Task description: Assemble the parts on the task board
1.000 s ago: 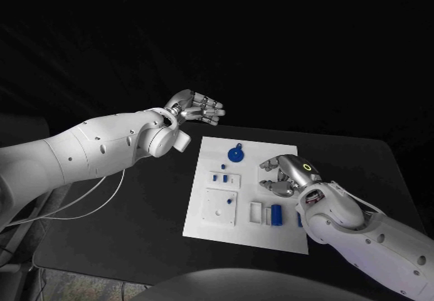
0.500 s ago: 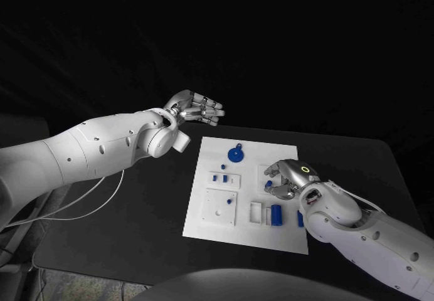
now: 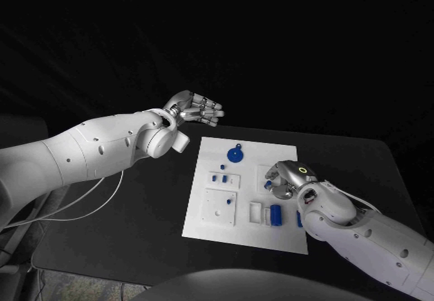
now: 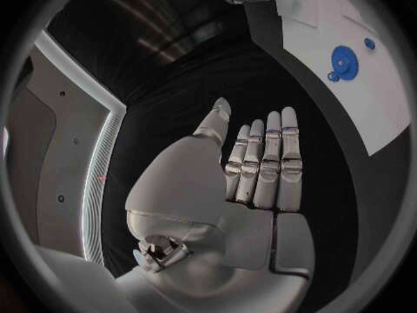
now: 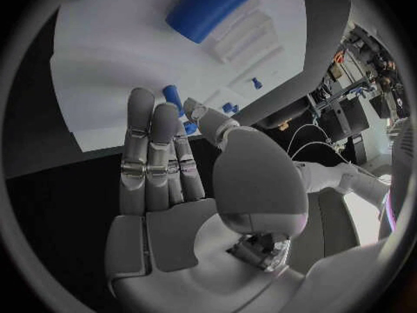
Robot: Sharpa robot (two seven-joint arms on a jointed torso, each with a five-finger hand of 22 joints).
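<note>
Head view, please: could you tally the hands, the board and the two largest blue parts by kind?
Silver many-fingered hands: 2 (left hand, right hand)
Flat white task board: 1
Round blue gear wheel: 1
Blue cylinder: 1
Total: 5

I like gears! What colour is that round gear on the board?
Blue. The gear shows best in the left wrist view.

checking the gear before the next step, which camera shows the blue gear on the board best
The head view: the blue gear lies whole and unblocked at the far end of the task board, so its place is plain. The left wrist view shows it larger, toothed, but bent near the rim. In the right wrist view I cannot pick it out.
</note>
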